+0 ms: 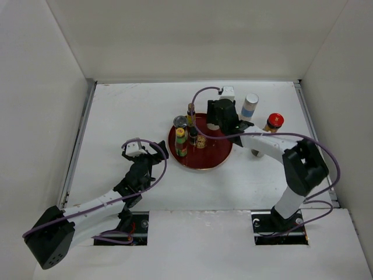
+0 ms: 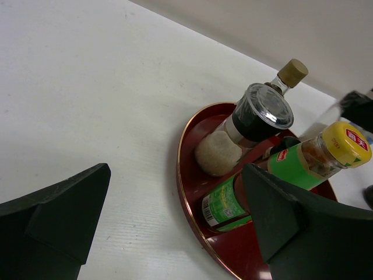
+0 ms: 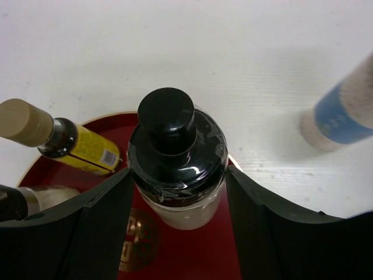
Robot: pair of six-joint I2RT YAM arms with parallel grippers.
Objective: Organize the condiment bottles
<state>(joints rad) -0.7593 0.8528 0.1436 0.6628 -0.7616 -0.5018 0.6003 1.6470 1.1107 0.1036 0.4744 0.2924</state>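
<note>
My right gripper [image 1: 220,120] is shut on a black-capped jar of pale contents [image 3: 175,140] over the far right part of the round dark-red tray [image 1: 214,156]; the gripper hides the upper part of the jar in the top view. On the tray's left side stand a yellow-capped, green-labelled bottle [image 1: 181,142], a jar with a clear lid [image 1: 180,122] and a tan-capped, yellow-labelled bottle [image 1: 190,114]. A grey-capped white and blue bottle [image 1: 249,107] and a red-capped jar [image 1: 273,122] stand on the table right of the tray. My left gripper [image 1: 148,155] is open and empty, just left of the tray.
White walls enclose the table on the left, back and right. In the left wrist view the tray rim [image 2: 182,169] lies between my fingers, with the green-labelled bottle [image 2: 291,169] behind the right finger [image 2: 280,216]. The blue and white bottle [image 3: 341,116] stands close to my right gripper.
</note>
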